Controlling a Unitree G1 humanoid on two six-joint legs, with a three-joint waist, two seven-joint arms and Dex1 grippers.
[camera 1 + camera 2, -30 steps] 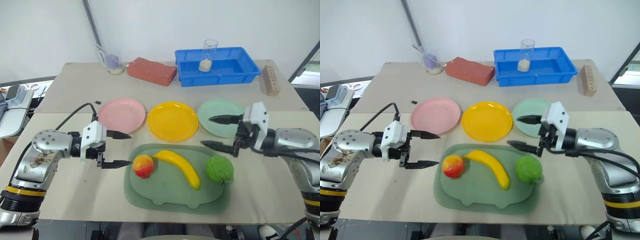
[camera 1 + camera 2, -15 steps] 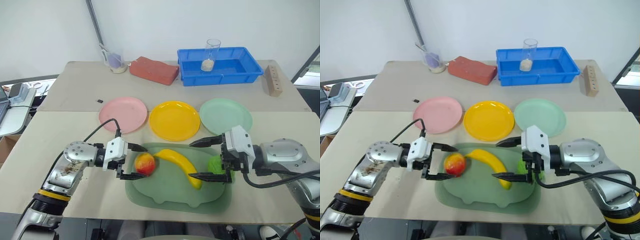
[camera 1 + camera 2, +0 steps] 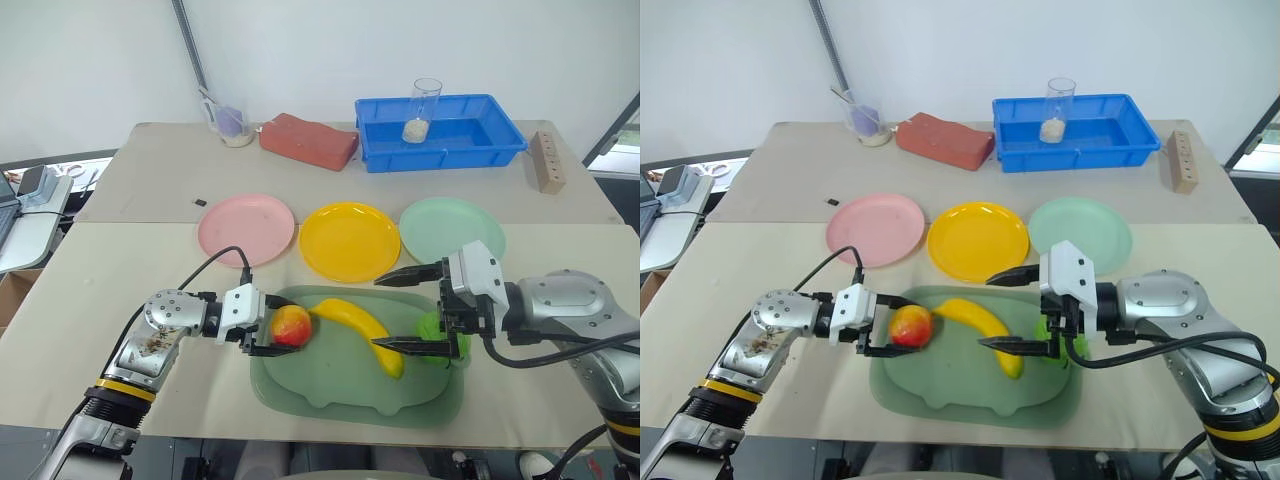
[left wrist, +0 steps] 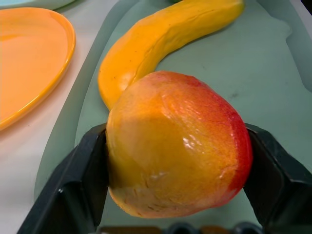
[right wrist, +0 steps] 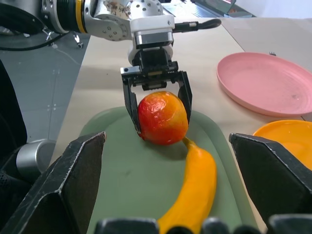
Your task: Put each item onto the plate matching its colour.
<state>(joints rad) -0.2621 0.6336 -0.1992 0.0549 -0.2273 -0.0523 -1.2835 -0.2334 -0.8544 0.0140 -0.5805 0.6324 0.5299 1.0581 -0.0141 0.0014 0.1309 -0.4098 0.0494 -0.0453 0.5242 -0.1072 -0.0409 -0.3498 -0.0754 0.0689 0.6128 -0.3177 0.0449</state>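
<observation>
- The left gripper point(image 3: 276, 322) has its two black fingers on both sides of the apple point(image 3: 291, 325), and in the left wrist view both fingers touch the fruit, so it is clamped on it.
- The apple sits on the dull green tray point(image 3: 330, 395), at its left end, just beside one tip of the banana point(image 3: 358, 333).
- The banana lies flat on the tray; its long axis runs diagonally from the apple toward the near right, with the curve bulging toward the plates.
- The right gripper point(image 3: 405, 312) is spread wide, holding nothing, above the banana's right end.
- The green fruit point(image 3: 432, 330) is mostly hidden behind this gripper; it seems to rest on the tray.
- The pink plate point(image 3: 247, 228), yellow plate point(image 3: 349, 241) and mint plate point(image 3: 452, 229) stand in a row behind the tray.
</observation>
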